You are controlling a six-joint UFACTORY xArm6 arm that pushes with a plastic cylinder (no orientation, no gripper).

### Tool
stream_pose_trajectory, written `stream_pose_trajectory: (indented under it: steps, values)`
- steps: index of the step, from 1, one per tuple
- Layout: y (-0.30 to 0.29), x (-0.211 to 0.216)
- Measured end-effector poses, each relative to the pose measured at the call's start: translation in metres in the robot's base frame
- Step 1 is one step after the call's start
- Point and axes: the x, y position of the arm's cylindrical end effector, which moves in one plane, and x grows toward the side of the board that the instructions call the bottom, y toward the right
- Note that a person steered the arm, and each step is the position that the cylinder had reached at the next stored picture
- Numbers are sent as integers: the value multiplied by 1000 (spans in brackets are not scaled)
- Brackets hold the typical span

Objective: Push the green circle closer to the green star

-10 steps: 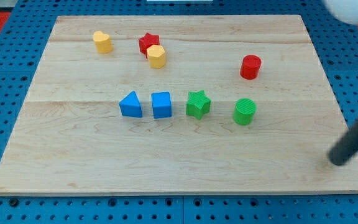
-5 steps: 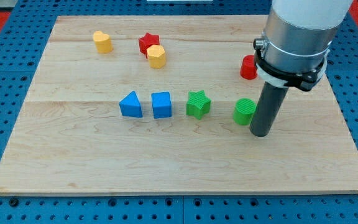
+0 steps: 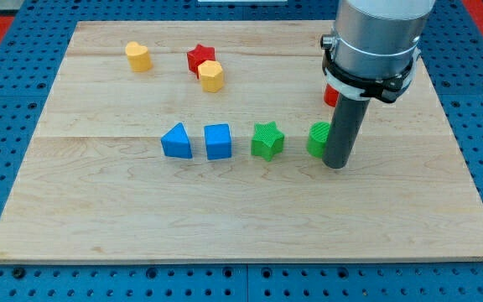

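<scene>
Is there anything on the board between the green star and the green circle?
No. In the camera view only bare wood lies between the green star and the green circle; my tip stands at the circle's right.

- Green blocks — two: the green star (image 3: pixel 267 140) and the green circle (image 3: pixel 317 139), which sits to the view's right of the star.
- Blue blocks — two: a blue cube (image 3: pixel 218 141) just to the view's left of the star, and a blue triangle (image 3: pixel 176 141) further left.
- Red blocks: two, a red star (image 3: pixel 199 57) up and to the left of the green star, and a red block (image 3: pixel 329 95) above the circle, mostly hidden.
- Yellow blocks: two, one yellow block (image 3: pixel 211 75) touching the red star, another yellow block (image 3: pixel 138 56) further left.
</scene>
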Motion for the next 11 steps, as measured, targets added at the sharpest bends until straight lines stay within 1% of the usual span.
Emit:
stream_pose_trajectory:
  steps: [1,2,3,5,11]
  values:
    - [4,15]
    - [23,8]
    - [23,-16]
    - [24,-35]
    - [14,-36]
